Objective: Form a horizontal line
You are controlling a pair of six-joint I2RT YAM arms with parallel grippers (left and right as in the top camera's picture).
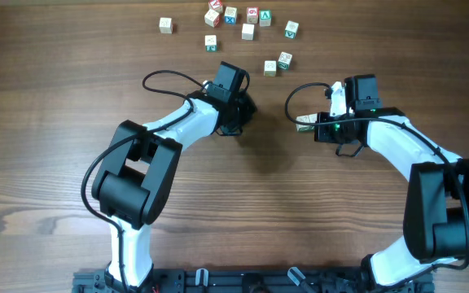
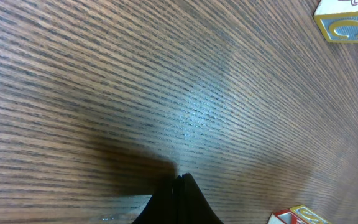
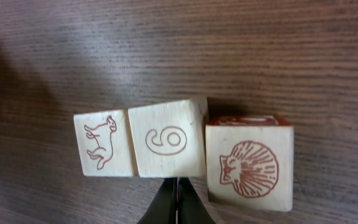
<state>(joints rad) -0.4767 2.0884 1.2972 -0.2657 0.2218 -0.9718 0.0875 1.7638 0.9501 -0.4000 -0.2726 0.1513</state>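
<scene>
On a brown wood-grain desk, seen from above, two white and black robot arms reach up from the near edge. The horizontal line, a short row of three small pale wooden cubes, lies right of the middle of the desk. It is just beside the right fingers, and that arm partly covers it.

In the right wrist view the row fills the middle of the picture. All of its marks are drawn in red. The left cube shows a four-legged animal and the middle cube shows a figure that reads as 6 or 9. The right cube shows a scallop shell. The three touch side to side. The shell cube sits a little lower in the picture than the other two, so the front edge is not flush. The right fingers are pressed together with nothing between them. Their tip is just below the middle cube; whether it touches the cube is unclear.

The left fingers are near the middle of the desk, well apart from the row. In the left wrist view they are also pressed together and hold nothing, with bare desk ahead. A cube with a yellow letter C sits at the top right corner of that view. Part of a red and yellow cube shows at the bottom right.

About eleven loose cubes lie scattered along the far edge of the desk.
</scene>
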